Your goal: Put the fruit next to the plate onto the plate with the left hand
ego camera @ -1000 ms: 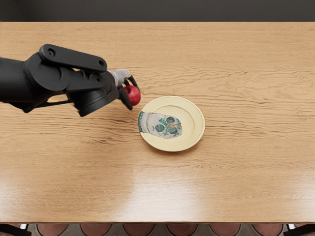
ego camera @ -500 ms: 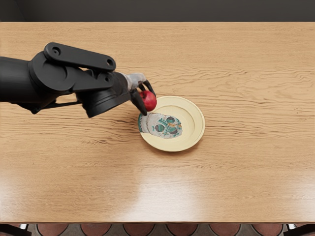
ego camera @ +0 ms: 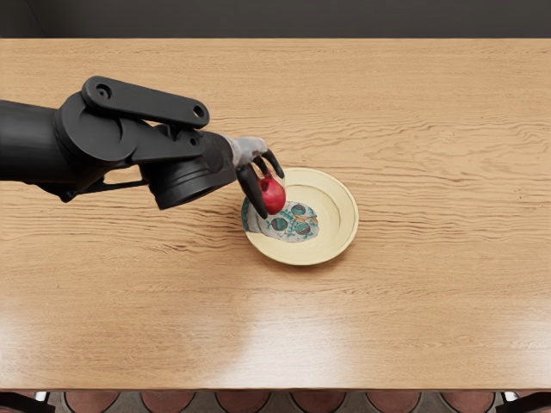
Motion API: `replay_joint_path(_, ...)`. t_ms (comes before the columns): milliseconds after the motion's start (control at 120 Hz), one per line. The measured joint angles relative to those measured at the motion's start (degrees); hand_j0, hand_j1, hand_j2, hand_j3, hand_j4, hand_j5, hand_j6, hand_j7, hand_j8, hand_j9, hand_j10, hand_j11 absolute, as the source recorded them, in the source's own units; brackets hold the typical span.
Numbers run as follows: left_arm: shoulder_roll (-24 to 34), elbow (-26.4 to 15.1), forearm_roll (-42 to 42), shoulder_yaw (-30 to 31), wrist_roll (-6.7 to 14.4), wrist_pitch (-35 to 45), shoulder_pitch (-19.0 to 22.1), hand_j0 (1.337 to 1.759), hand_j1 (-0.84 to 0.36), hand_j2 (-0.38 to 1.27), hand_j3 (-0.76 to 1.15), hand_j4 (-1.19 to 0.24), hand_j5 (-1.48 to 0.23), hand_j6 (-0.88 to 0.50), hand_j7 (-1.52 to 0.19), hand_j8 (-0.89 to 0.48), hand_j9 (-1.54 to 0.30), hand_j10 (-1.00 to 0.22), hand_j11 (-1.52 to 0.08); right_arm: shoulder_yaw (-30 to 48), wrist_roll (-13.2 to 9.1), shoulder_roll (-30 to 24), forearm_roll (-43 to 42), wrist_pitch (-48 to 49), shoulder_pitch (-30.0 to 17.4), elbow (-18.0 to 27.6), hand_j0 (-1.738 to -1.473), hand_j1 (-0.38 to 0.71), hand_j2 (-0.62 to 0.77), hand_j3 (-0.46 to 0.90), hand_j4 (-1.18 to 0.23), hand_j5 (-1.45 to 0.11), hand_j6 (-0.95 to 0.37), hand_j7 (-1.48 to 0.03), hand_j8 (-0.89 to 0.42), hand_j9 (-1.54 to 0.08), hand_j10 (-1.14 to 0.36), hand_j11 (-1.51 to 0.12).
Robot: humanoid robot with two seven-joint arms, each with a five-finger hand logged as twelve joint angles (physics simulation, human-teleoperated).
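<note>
We have one view, the head camera. It sits above the near long edge of the light-brown wood-grain table (ego camera: 413, 112) and looks down and forward at a slant. The far edge runs along the top under a dark wall strip (ego camera: 275, 17), and the near edge lies low in frame with reddish floor tiles (ego camera: 241, 402) below it. We're near enough that both table ends are cropped at the sides, yet both long edges fit. The cream round plate with a teal pattern (ego camera: 349, 215) lands close to frame centre. The black left arm (ego camera: 52, 151) enters from the left edge. Its left hand (ego camera: 258, 176), fingers closed round a small red round fruit (ego camera: 274, 194), sits near the middle and is seen from above.
</note>
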Motion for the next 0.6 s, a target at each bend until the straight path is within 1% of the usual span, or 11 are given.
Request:
replay_joint_path(150, 0.9, 0.0, 0.1, -0.1, 0.0, 0.0, 0.0, 1.658, 0.03, 0.05, 0.00, -0.27, -0.35, -0.25, -0.35, -0.27, -0.35, -0.27, -0.35, 0.0, 0.0, 0.0, 0.0, 0.0, 0.0, 0.0, -1.658, -0.35, 0.00, 0.00, 0.00, 0.00, 0.00, 0.00, 0.00, 0.00, 0.00, 0.00)
replay_joint_path(275, 7.1, 0.1, 0.2, -0.9, -0.1, -1.3, 0.2, 1.658, 0.17, 0.03, 0.00, -0.15, -0.20, -0.15, -0.20, -0.16, -0.20, -0.16, -0.20, 0.0, 0.0, 0.0, 0.0, 0.0, 0.0, 0.0, -1.658, -0.35, 0.00, 0.00, 0.00, 0.00, 0.00, 0.00, 0.00, 0.00, 0.00, 0.00)
replay_joint_path(383, 16.2, 0.2, 0.3, -2.8, -0.2, -7.9, 1.1, 1.658, 0.23, 0.02, 0.00, -0.10, -0.13, -0.09, -0.13, -0.10, -0.13, -0.10, -0.13, 0.0, 0.0, 0.0, 0.0, 0.0, 0.0, 0.0, -1.658, -0.35, 0.00, 0.00, 0.00, 0.00, 0.00, 0.00, 0.00, 0.00, 0.00, 0.00)
replay_joint_path(450, 24.0, 0.2, 0.3, -4.0, -0.2, -14.0, 1.4, 1.658, 0.26, 0.01, 0.00, -0.07, -0.10, -0.07, -0.10, -0.07, -0.10, -0.07, -0.10, 0.0, 0.0, 0.0, 0.0, 0.0, 0.0, 0.0, -1.658, -0.35, 0.00, 0.00, 0.00, 0.00, 0.00, 0.00, 0.00, 0.00, 0.00, 0.00)
replay_joint_path(492, 30.0, 0.2, 0.3, -5.0, -0.2, -19.1, 2.7, 1.658, 0.27, 0.01, 0.00, -0.06, -0.08, -0.06, -0.08, -0.06, -0.08, -0.06, -0.08, 0.0, 0.0, 0.0, 0.0, 0.0, 0.0, 0.0, -1.658, -0.35, 0.00, 0.00, 0.00, 0.00, 0.00, 0.00, 0.00, 0.00, 0.00, 0.00)
replay_joint_path(550, 35.7, 0.2, 0.4, -6.7, -0.2, -25.4, 4.5, 1.658, 0.29, 0.01, 0.00, -0.05, -0.07, -0.05, -0.07, -0.05, -0.07, -0.05, -0.07, 0.0, 0.0, 0.0, 0.0, 0.0, 0.0, 0.0, -1.658, -0.35, 0.00, 0.00, 0.00, 0.00, 0.00, 0.00, 0.00, 0.00, 0.00, 0.00)
replay_joint_path(567, 37.2, 0.2, 0.4, -7.1, -0.3, -26.8, 5.3, 1.658, 0.29, 0.01, 0.00, -0.05, -0.06, -0.05, -0.06, -0.05, -0.06, -0.05, -0.06, 0.0, 0.0, 0.0, 0.0, 0.0, 0.0, 0.0, -1.658, -0.35, 0.00, 0.00, 0.00, 0.00, 0.00, 0.00, 0.00, 0.00, 0.00, 0.00)
replay_joint_path(600, 40.4, 0.2, 0.4, -8.5, -0.3, -29.1, 8.3, 1.658, 0.30, 0.01, 0.00, -0.04, -0.06, -0.04, -0.06, -0.04, -0.06, -0.04, -0.06, 0.0, 0.0, 0.0, 0.0, 0.0, 0.0, 0.0, -1.658, -0.35, 0.00, 0.00, 0.00, 0.00, 0.00, 0.00, 0.00, 0.00, 0.00, 0.00)
